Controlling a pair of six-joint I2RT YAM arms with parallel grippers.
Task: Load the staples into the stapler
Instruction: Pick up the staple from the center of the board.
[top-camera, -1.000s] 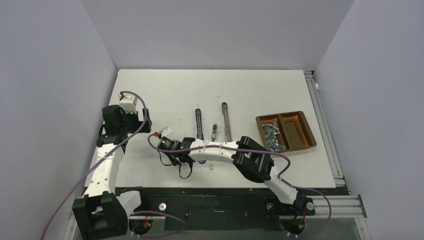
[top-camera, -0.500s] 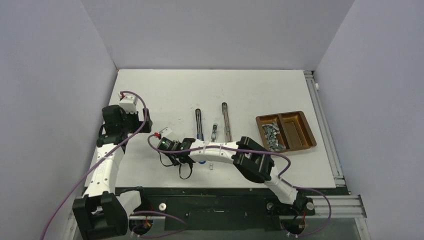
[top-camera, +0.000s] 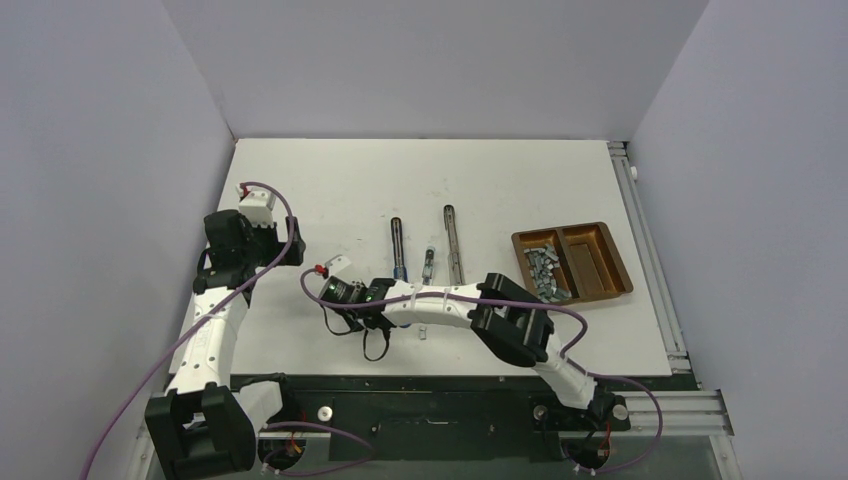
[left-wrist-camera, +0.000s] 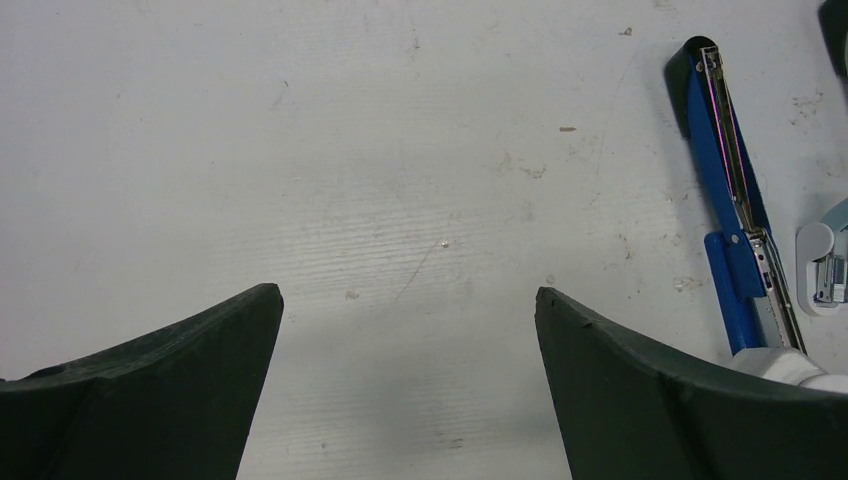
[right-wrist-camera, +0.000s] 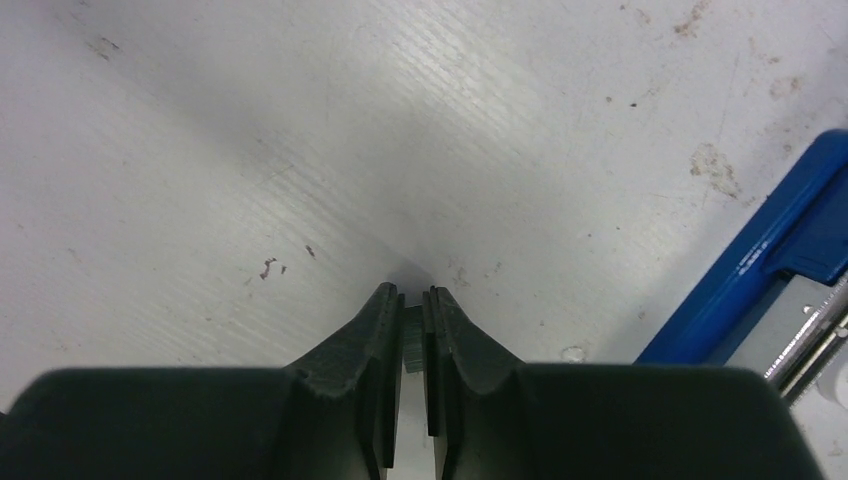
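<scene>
The blue-and-black stapler lies opened flat, beside a separate grey metal one. It shows in the left wrist view (left-wrist-camera: 728, 180) and at the right edge of the right wrist view (right-wrist-camera: 790, 265). My right gripper (right-wrist-camera: 412, 300) is shut on a small grey staple strip (right-wrist-camera: 412, 340), low over the table just left of the stapler; in the top view it (top-camera: 352, 318) is hard to make out. The staples (top-camera: 541, 270) lie heaped in a brown tray. My left gripper (left-wrist-camera: 408, 300) is open and empty over bare table left of the stapler.
The brown two-part tray (top-camera: 600, 262) stands at the right. One loose staple strip (top-camera: 423, 333) lies near the front edge under my right arm. A small white-and-metal stapler (top-camera: 428, 262) lies between the two longer staplers. Walls enclose the table.
My right wrist has shifted slightly to the right and toward the front edge, and its gripper has now closed on the strip. The left arm has not moved.
</scene>
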